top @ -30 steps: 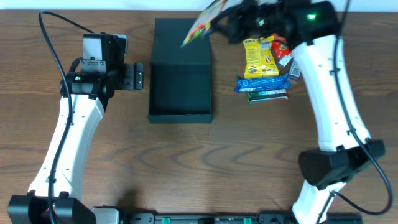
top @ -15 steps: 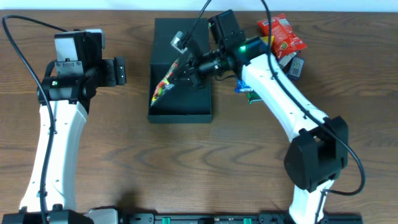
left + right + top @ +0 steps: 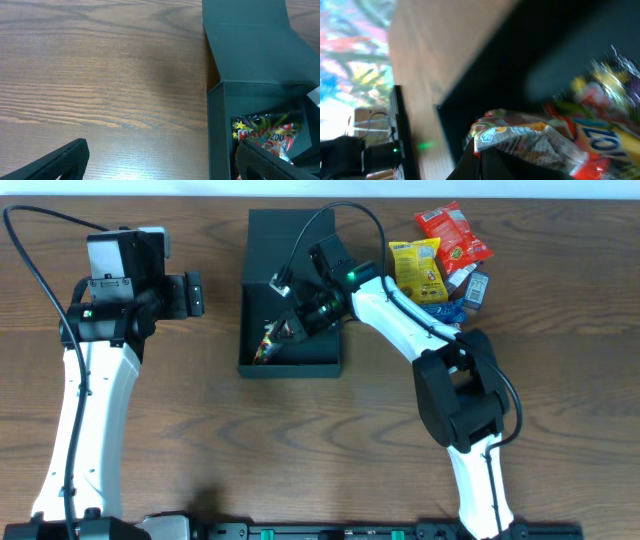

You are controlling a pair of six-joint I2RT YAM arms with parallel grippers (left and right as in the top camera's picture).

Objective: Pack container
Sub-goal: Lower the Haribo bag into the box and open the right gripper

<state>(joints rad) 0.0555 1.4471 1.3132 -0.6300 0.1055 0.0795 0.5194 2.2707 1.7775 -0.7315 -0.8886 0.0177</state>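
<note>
**Q:** Right claw first?

**Op:** My right gripper (image 3: 287,330) is clenched on a colourful snack packet (image 3: 267,346). In the right wrist view the tips pinch its crimped edge (image 3: 517,134). I have it down inside the container (image 3: 290,366), toward the near-left corner. I'd say the edge grip lets the bag hang and then lie flat on the floor.

**Q:** Where's the box?

**Op:** The container is mid-table between my arms, with its lid flap (image 3: 290,230) folded back to the far side, so the mouth is open from above. The left wrist view shows the snack packet (image 3: 265,135) low inside, close to the left wall (image 3: 216,130). I can't tell whether it touches the floor yet.

**Q:** Left claw?

**Op:** My left gripper (image 3: 190,293) is released, jaws wide and empty. It hovers left of the container, apart from it and facing the wall. It looks parked out of the way, or perhaps ready to steady the box.

**Q:** Edges and room?

**Op:** My right arm leans in over the right wall, so my guess is let go, rise straight up, then swing out. Otherwise the fingers could catch the rim and drag the box. Most of the box floor looks bare, so there's room for more. The snack pile (image 3: 440,260) waits near the far-right corner, outside the box. The table (image 3: 300,450) is open wood in front.
</note>
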